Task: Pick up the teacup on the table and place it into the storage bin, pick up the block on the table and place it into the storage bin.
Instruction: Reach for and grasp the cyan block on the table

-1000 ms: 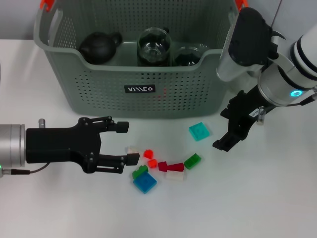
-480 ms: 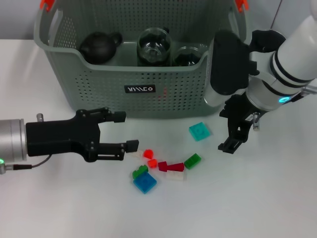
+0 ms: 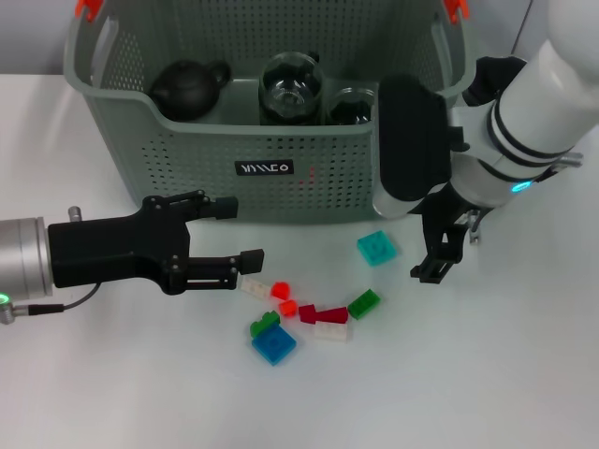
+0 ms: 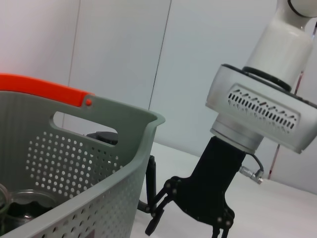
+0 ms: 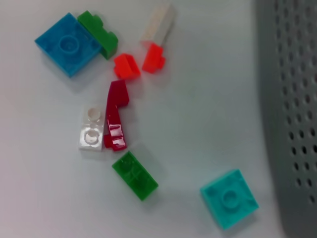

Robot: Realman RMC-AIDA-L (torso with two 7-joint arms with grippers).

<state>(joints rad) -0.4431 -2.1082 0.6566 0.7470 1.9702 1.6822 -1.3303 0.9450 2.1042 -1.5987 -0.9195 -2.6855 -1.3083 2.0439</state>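
The left gripper (image 3: 241, 232) had its jaws wide open with nothing between them. Its lower jaw tip was well above the level of a white block (image 3: 255, 288) on the counter (image 3: 487, 374). The right gripper (image 3: 436, 251) hung low over the counter, near a teal block (image 3: 376, 248); its jaws looked apart and held nothing.

A little heap of blocks lay between the two grippers: two small red bits (image 3: 280, 291), a dark red block (image 3: 323, 314), another white block (image 3: 329, 330), two green blocks (image 3: 364, 303) and a blue block (image 3: 273, 344).

Behind them stood the storage bin (image 3: 187, 159), grey-green with little holes and a black label (image 3: 264, 168). Inside it sat a black teapot (image 3: 187, 86), a glass pot (image 3: 291, 84) and a dark cup (image 3: 354, 105).
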